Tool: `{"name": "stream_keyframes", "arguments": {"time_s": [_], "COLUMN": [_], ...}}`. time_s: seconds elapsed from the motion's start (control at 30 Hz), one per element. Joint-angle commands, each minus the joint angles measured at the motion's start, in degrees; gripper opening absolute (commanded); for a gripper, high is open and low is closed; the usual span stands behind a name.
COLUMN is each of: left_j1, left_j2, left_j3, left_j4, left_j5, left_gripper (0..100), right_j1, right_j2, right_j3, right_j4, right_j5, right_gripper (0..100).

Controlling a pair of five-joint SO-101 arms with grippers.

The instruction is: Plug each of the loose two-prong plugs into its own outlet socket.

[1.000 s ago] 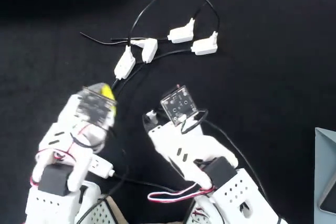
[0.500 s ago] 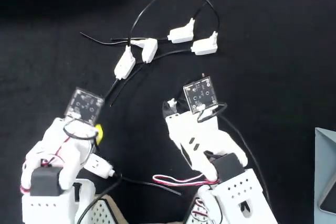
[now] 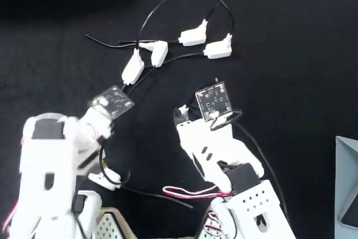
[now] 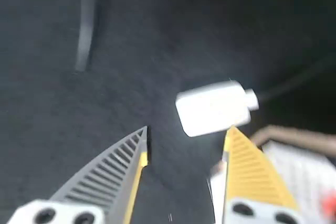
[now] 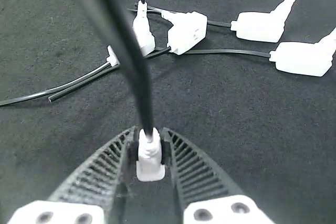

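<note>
The right claw [image 5: 149,130] is clamped on a white plug [image 5: 148,163] whose long axis runs along the fingers. Its black cable [image 5: 126,51] leaves the end that faces away from the wrist, and its prongs cannot be made out. The white connectors [image 5: 260,24] lie ahead of this claw and well apart from it, with the blocky one [image 5: 185,30] most nearly straight in front. I judge this arm the nearer to the sockets, and the coming move turns on lining the held plug up with the free socket by the left claw. The left claw [image 4: 187,129] stands with its fingers apart. A loose socket [image 4: 212,108] lies on the black cloth [image 4: 157,35] just beyond its tips, nearer the yellow finger [image 4: 252,171], with its long axis across the gap. Compared with half a second ago, the left arm has come down and turned back toward its own base, away from the connectors, while the right arm has kept its place.
</note>
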Motion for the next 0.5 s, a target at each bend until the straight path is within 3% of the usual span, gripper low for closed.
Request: {"name": "stream_keyframes", "arguments": {"time_s": [0.0, 0.23, 0.47], "left_j1": [0.04, 0.04, 1.27], "left_j2": [8.00, 18.73, 23.74], "left_j3": [-4.35, -4.35, 0.22], "left_j4": [1.05, 0.79, -6.86], "left_j5": [-6.59, -16.97, -22.07], "left_gripper": [24, 24, 24], "right_j1": [0.88, 0.88, 0.88], "right_j2": [-0.48, -0.48, -0.48], "right_j3": [-2.86, -2.86, -2.59], "right_j4": [0.18, 0.18, 0.18], "right_j5": [0.09, 0.09, 1.93], "right_gripper": [1.4, 1.4, 1.4]}}
